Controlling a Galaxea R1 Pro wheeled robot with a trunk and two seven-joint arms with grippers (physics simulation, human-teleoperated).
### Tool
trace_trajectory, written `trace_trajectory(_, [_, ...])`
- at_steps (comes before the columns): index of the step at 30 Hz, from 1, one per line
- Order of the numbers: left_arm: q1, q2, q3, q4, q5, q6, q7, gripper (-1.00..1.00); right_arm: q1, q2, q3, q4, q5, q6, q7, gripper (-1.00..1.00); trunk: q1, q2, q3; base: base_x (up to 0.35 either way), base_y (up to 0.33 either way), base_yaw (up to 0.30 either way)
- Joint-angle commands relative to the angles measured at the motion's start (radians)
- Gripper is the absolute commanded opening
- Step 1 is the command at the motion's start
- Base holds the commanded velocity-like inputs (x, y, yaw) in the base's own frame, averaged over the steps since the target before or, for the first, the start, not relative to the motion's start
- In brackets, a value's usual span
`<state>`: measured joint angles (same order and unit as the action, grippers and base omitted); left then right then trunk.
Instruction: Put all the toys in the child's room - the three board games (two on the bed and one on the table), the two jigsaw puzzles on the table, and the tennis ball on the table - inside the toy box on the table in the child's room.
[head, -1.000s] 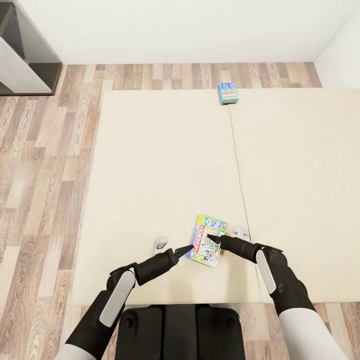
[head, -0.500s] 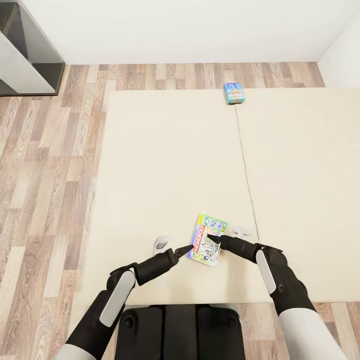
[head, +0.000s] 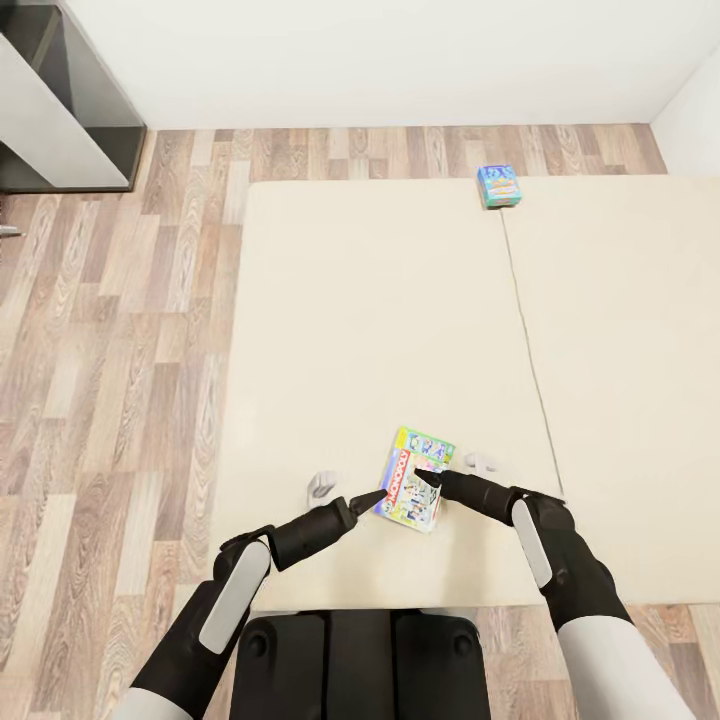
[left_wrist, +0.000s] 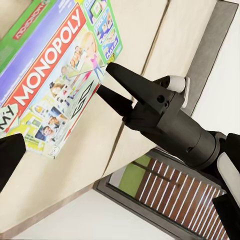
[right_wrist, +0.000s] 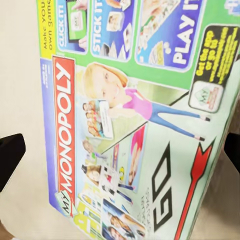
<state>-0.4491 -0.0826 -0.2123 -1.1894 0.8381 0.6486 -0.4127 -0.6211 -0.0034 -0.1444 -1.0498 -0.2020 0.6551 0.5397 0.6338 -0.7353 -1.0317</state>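
Green, white and red Monopoly box (head: 412, 480) between the two grippers, over the near part of the cream bed (head: 380, 300). Sits close to the robot's body, at a slant. Hard to tell if flat on the bed or lifted a little. Left gripper (head: 378, 495) right at the box's left side, dark pointy tip touching or almost touching the edge. Cannot tell if open or closed: looks like one sharp point from the head view, with one dark finger (left_wrist: 10, 155) in the left wrist view just beside the box (left_wrist: 50, 75). Right gripper (head: 430, 480) right at the box's other side. In the left wrist view, right gripper (left_wrist: 102, 76) with its two dark fingers spread a little apart, tips at the box's edge by the big black "GO" arrow. Cannot tell if squeezing the box or just touching. In the right wrist view, box (right_wrist: 135, 125) very near and big, with a dark finger (right_wrist: 10, 152) at one side of it and another at the far side. Small blue game box (head: 498, 186) way over at the far edge of the bed, well apart from both grippers. Wood floor (head: 120, 350) beside the bed. Grey shelf (head: 60, 120) by the white wall in the far corner.
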Motion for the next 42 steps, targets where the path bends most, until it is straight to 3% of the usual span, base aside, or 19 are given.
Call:
trace_trajectory(1, [0.000, 0.000, 0.001, 0.000, 0.006, 0.006, 0.000, 1.00, 0.000, 0.000, -0.002, -0.001, -0.005, 0.008, 0.002, 1.00, 0.000, -0.001, -0.001, 0.000, 0.278, 0.000])
trace_trajectory(11, [0.000, 0.000, 0.001, 0.000, 0.006, 0.006, 0.000, 1.00, 0.000, 0.000, -0.002, -0.001, -0.005, 0.008, 0.002, 1.00, 0.000, -0.001, -0.001, 0.000, 0.147, 0.000])
trace_trajectory(42, [0.000, 0.000, 0.001, 0.000, 0.006, 0.007, 0.000, 1.00, 0.000, 0.000, -0.002, -0.001, -0.005, 0.008, 0.002, 1.00, 0.000, -0.001, -0.001, 0.000, 0.030, 0.000])
